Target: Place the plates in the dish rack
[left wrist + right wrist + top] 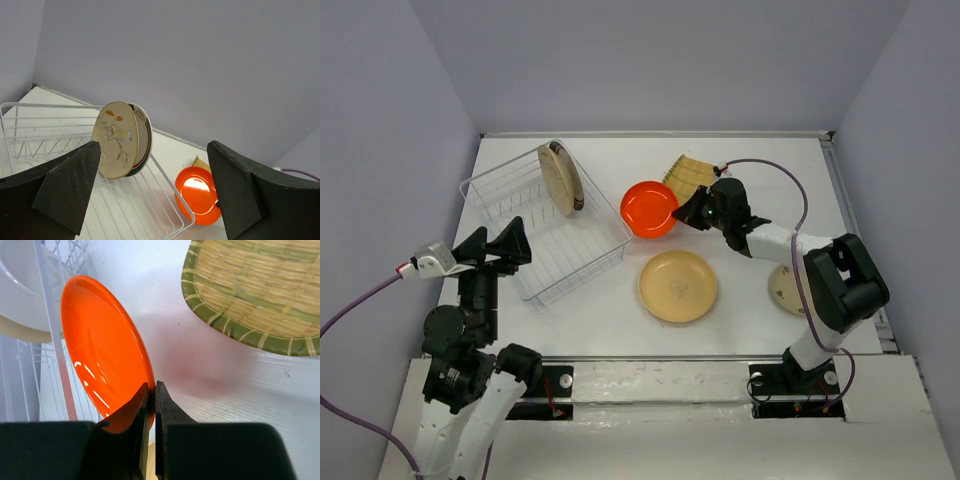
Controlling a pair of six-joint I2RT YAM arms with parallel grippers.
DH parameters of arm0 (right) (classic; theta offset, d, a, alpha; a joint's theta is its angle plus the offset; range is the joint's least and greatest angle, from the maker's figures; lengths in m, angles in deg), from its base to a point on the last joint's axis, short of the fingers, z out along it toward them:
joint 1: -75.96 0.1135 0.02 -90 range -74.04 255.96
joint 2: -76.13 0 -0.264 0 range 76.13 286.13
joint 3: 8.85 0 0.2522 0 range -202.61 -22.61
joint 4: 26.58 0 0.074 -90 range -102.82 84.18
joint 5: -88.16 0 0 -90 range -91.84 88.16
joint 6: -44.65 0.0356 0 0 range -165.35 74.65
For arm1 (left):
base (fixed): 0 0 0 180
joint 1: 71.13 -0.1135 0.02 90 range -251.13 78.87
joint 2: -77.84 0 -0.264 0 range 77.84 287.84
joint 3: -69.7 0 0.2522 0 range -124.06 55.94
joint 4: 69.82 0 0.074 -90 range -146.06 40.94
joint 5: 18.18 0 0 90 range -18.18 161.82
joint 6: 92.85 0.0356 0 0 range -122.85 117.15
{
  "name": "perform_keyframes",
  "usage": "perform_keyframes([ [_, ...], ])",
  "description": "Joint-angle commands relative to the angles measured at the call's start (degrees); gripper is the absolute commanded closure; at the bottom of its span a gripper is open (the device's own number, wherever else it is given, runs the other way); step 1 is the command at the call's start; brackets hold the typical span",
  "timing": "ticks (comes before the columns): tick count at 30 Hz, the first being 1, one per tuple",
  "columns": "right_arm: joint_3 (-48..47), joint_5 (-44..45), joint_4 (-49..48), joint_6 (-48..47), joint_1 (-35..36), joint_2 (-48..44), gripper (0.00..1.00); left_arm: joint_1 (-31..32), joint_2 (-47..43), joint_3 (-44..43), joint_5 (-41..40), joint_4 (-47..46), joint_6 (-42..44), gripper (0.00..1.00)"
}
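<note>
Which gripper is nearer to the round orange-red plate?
Right. The right gripper is shut on the rim of the round orange-red plate. The left gripper hangs open over the near-left side of the white wire dish rack, apart from the plate.

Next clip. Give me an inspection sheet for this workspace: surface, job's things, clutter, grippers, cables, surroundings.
Surface: white table, bare parts look clean.
Job's things: dish rack at the left, with two plates standing on edge at its far end. Outside the rack are an orange plate just beside it, a tan plate, a woven plate, and a cream plate partly hidden by the right arm.
Clutter: nothing seen.
Grippers: left gripper open and empty over the rack's near end; right gripper shut on the orange plate's rim.
Cables: purple cable arching over the right arm; second cable hanging from the left wrist.
Surroundings: plain lavender walls.
</note>
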Motion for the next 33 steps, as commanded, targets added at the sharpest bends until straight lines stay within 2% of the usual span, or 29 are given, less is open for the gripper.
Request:
perform_keyframes([
  [1,-3.9,10.5,5.9,-5.3,3.3,-5.5,0.93,0.1,-0.5,0.7,0.0,-3.6,0.8,0.01],
  [6,-12.0,28.1,14.9,-11.2,8.8,-9.2,0.93,0.1,-1.2,0.7,-0.1,-3.8,0.8,0.01],
  [9,-19.7,42.5,17.8,-13.8,14.5,-9.0,0.93,-0.1,-1.8,0.6,-0.7,-3.8,0.7,0.01],
  [11,-27.0,49.4,21.1,-15.6,19.2,-6.3,0.93,-0.2,-2.2,0.5,-1.2,-3.9,0.9,0.01],
  [15,-38.6,58.8,20.1,-20.1,26.7,0.7,0.93,-0.2,-2.8,0.4,-1.6,-4.0,0.8,0.01],
  [18,-48.4,64.2,19.5,-25.3,30.3,8.1,0.93,-0.3,-3.1,0.3,-2.5,-4.0,0.8,0.01],
  [26,-68.5,64.4,18.7,-33.2,34.9,25.0,0.93,-0.2,-4.9,-0.5,-7.8,-3.5,1.6,0.01],
  [30,-80.5,67.1,18.6,-38.8,36.1,35.3,0.93,-0.1,-5.2,-0.8,-9.3,-3.6,1.8,0.01],
  [31,-86.4,68.4,18.7,-40.3,36.1,37.6,0.93,-0.1,-5.2,-0.8,-9.4,-3.6,1.9,0.01],
  [33,-93.2,69.7,15.0,-43.8,36.6,43.8,0.93,-0.2,-5.0,-0.8,-9.4,-3.6,1.8,0.01],
])
